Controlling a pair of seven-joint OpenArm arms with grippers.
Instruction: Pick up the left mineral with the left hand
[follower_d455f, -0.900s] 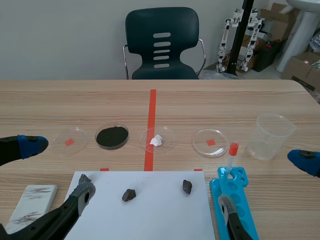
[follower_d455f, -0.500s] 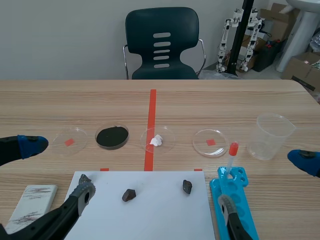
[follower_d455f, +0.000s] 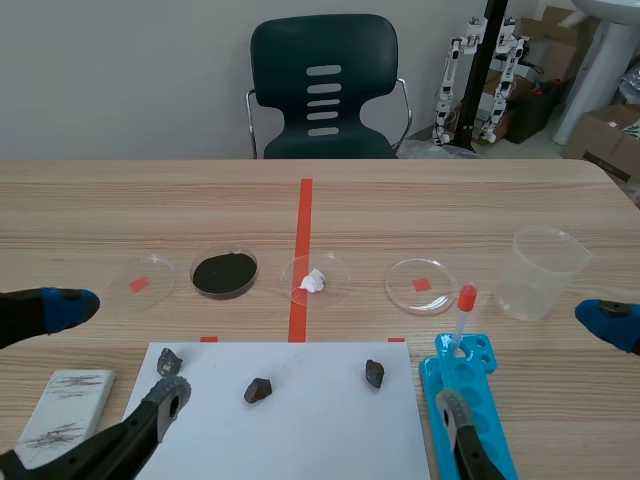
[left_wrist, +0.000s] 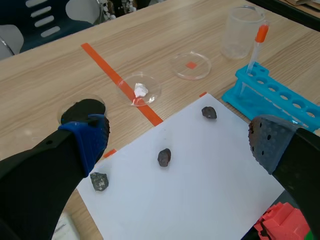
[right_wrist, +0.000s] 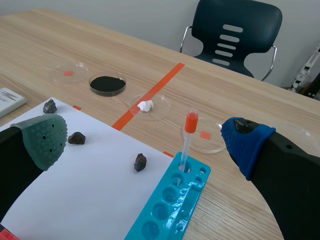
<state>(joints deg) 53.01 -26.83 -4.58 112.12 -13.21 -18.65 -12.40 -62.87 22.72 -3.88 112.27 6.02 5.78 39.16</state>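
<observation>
The left gripper (left_wrist: 177, 142) is hanging wide open and is holding nothing. The left mineral (left_wrist: 99, 181) is lying on the white paper (left_wrist: 200, 195), not between the fingers but off to the side of the blue pad (left_wrist: 87, 137), almost under it. It is showing no clear long axis. The right gripper (right_wrist: 145, 139), also open, is sitting much farther off.

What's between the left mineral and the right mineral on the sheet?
A third dark mineral, on the white sheet, apart from both the left mineral and the right mineral; the scene view shows it.
</observation>
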